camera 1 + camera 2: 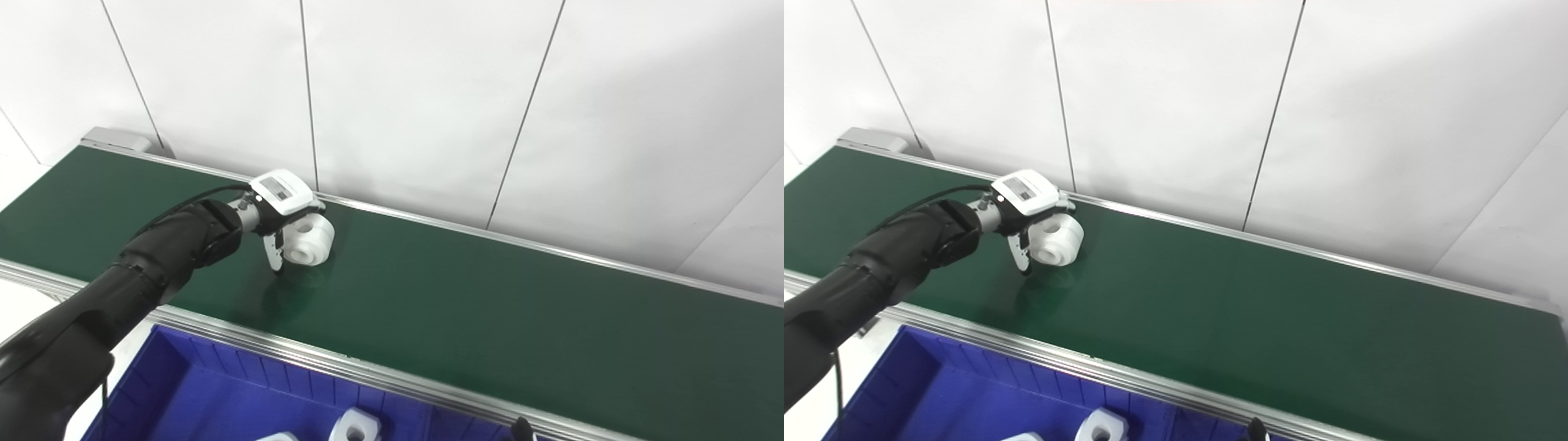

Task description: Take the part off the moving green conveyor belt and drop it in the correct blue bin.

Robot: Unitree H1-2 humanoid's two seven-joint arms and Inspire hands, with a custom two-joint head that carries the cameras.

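Note:
A white round part with a centre hole is on the green conveyor belt, near its far rail at the left. My left hand reaches over it from the left, with the thumb down on the near side and fingers open at the far side. The hand is open around the part, which is at or just above the belt surface. It shows the same in the right eye view. The right hand is out of view except for a fingertip at the bottom edge.
A blue bin stands below the belt's near metal rail, holding white parts. A small black tip pokes up at the bottom edge. White wall panels rise behind the belt.

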